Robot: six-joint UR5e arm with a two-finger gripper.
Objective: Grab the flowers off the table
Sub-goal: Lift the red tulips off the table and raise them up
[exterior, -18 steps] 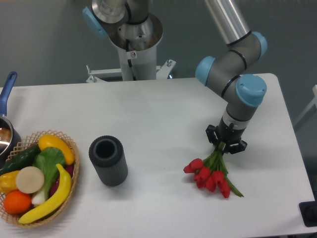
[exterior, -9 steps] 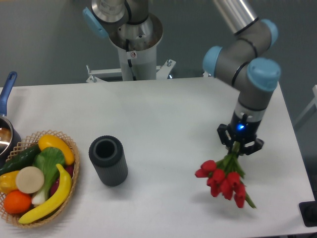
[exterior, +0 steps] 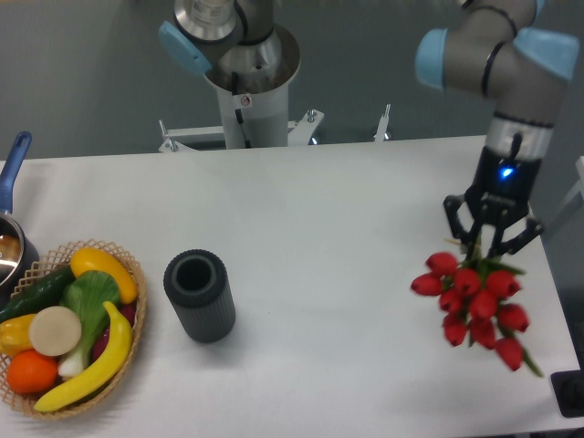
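At the right side of the table (exterior: 319, 210), near its right edge: gripper (exterior: 490, 239), pointing downward, fingers clamped on the green stems of the flowers (exterior: 474, 297). Flowers: small bunch of red tulips, heads hanging below the gripper and spread toward the camera, one thin green stem or leaf trailing out at lower right; the bunch looks to be raised off the tabletop, though contact cannot be ruled out from this view. Arm: grey tube with pale blue joint caps, entering from the upper right corner, a small blue light showing on the wrist just above the gripper. Left of centre: dark grey cylinder (exterior: 199, 295), ribbed, hollow, standing upright with its open end up, well apart from the flowers. Lower left corner: wicker basket (exterior: 128, 315) holding a banana, an orange, a cucumber, leafy greens and other produce. Far left edge: pot (exterior: 11, 246) with a blue handle, partly cut off by the frame, just beside the basket. Behind the table, upper centre: white robot pedestal (exterior: 246, 100) on a metal base.
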